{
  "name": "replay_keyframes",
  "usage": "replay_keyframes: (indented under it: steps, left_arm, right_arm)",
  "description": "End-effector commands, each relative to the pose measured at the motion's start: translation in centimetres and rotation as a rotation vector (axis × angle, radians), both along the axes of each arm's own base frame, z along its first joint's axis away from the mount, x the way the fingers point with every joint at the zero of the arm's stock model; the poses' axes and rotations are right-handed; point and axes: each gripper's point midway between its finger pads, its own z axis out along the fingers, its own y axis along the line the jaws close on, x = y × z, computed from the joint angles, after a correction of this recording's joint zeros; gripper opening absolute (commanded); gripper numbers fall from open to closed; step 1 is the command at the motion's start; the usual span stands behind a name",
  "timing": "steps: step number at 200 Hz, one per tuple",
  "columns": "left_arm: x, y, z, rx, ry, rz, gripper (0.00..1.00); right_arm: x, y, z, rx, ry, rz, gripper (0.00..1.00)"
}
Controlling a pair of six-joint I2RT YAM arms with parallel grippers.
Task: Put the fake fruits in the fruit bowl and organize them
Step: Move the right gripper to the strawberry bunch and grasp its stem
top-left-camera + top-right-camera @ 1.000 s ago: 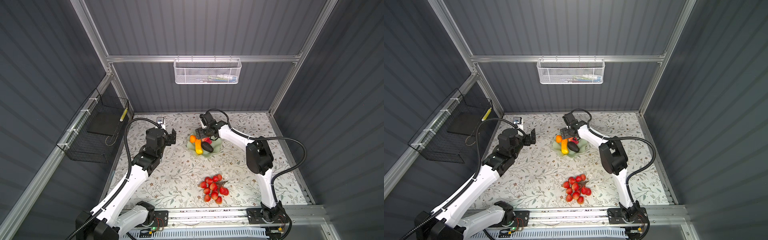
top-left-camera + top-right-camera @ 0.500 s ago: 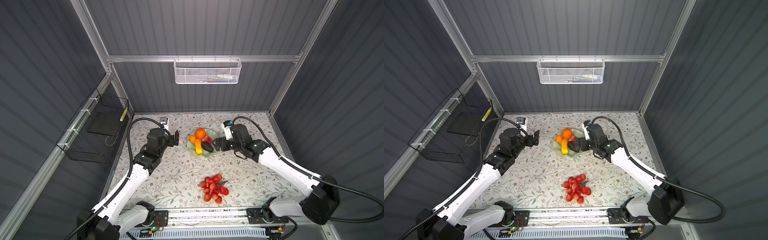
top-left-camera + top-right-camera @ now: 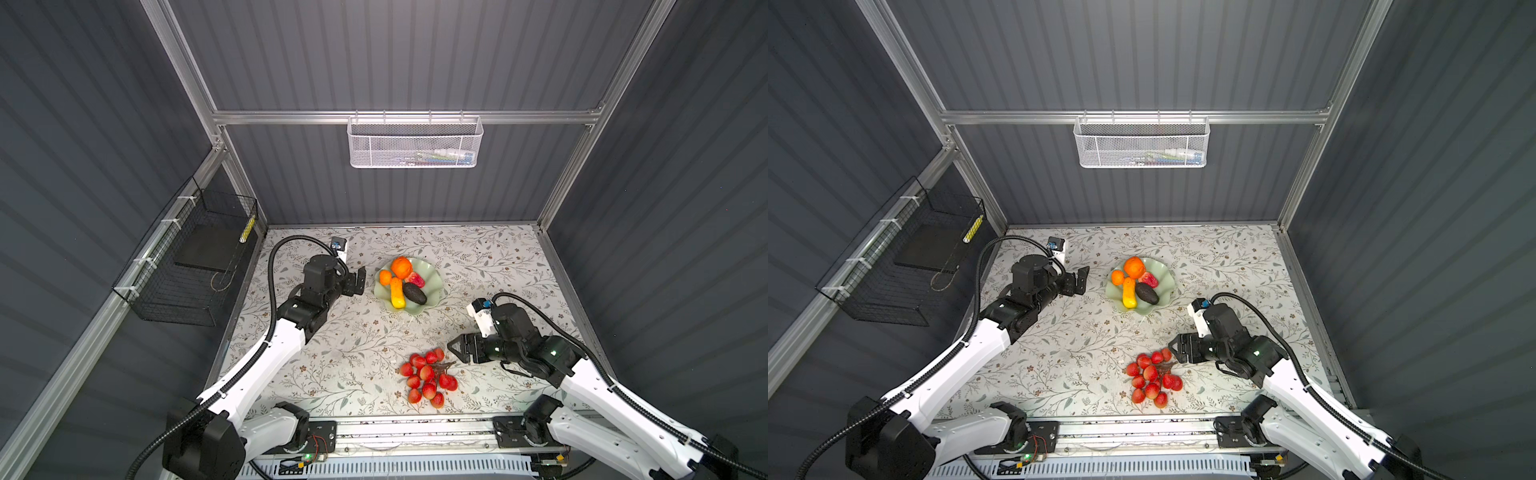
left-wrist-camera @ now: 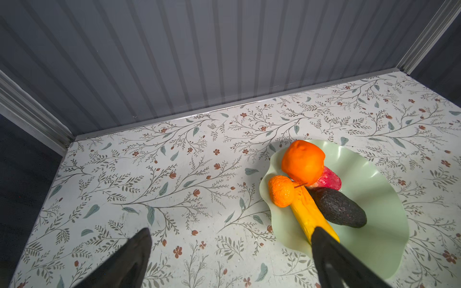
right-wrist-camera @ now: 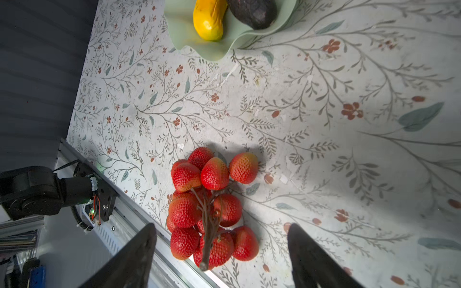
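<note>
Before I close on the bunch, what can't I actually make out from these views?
- Contents of the white mesh basket: too small and screened by the mesh in both top views.
- Red strawberry in the fruit bowl: partly hidden behind the large orange in the left wrist view.
- Height of the right gripper over the bunch of strawberries: its fingers are cut off by the frame edge in the right wrist view and too small in the top views.

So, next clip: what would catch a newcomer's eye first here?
The bunch of small red fruits lies alone on the floral table toward the front, with the right gripper open just beside its stem. Farther back, the pale green fruit bowl already holds bright fruit, a large orange at its back edge. The left gripper hangs open on the bowl's left.
</note>
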Motion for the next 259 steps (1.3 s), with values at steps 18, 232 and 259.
replay_keyframes:
  steps: [18, 232, 259]
  left_arm:
    - [0.2, -0.3, 0.6, -0.016, 0.002, -0.009, 1.00]
    - [0.1, -0.3, 0.9, -0.018, -0.002, -0.013, 1.00]
    - [0.1, -0.3, 0.9, -0.017, 0.001, -0.012, 1.00]
  right_arm:
    - [-2.1, 1.3, -1.8, -0.025, 0.083, 0.055, 0.74]
    - [-2.2, 3.9, -5.5, -0.171, 0.111, 0.116, 0.22]
    - [-2.0, 4.0, -4.5, -0.165, 0.087, 0.120, 0.13]
